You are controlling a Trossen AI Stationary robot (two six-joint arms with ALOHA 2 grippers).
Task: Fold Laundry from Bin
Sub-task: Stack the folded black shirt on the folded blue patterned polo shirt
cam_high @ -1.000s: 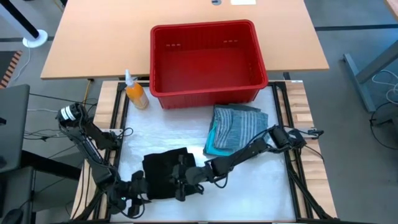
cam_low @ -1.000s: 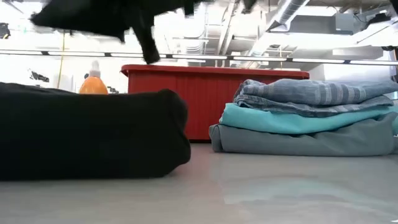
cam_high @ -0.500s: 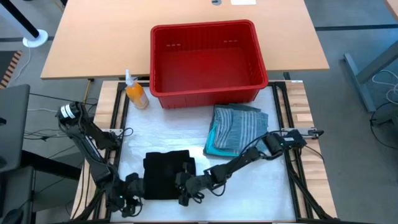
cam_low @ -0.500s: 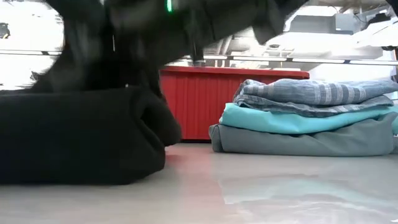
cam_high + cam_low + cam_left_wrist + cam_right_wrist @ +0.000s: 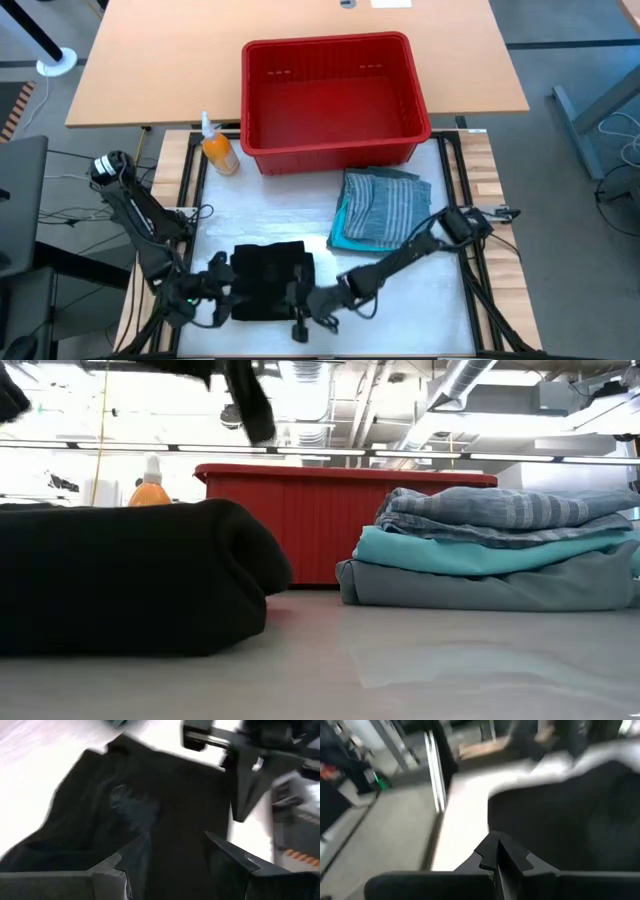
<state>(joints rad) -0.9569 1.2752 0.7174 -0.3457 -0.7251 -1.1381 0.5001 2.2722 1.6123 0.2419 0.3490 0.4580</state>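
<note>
The bin (image 5: 330, 95) is plain red, and the folded garment (image 5: 268, 282) near the table's front edge is solid black. The stack (image 5: 495, 550) runs in layers — blue-grey stripes on top, bright turquoise beneath, grey-green lowest — while the bottle (image 5: 218, 150) is orange.

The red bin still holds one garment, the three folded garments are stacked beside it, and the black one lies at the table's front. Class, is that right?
Not quite. The high view shows the red bin holding nothing: only its bare floor is visible. The rest stands: the three folded garments are stacked beside it, striped shirt on top, and the black one lies at the table's front.
</note>
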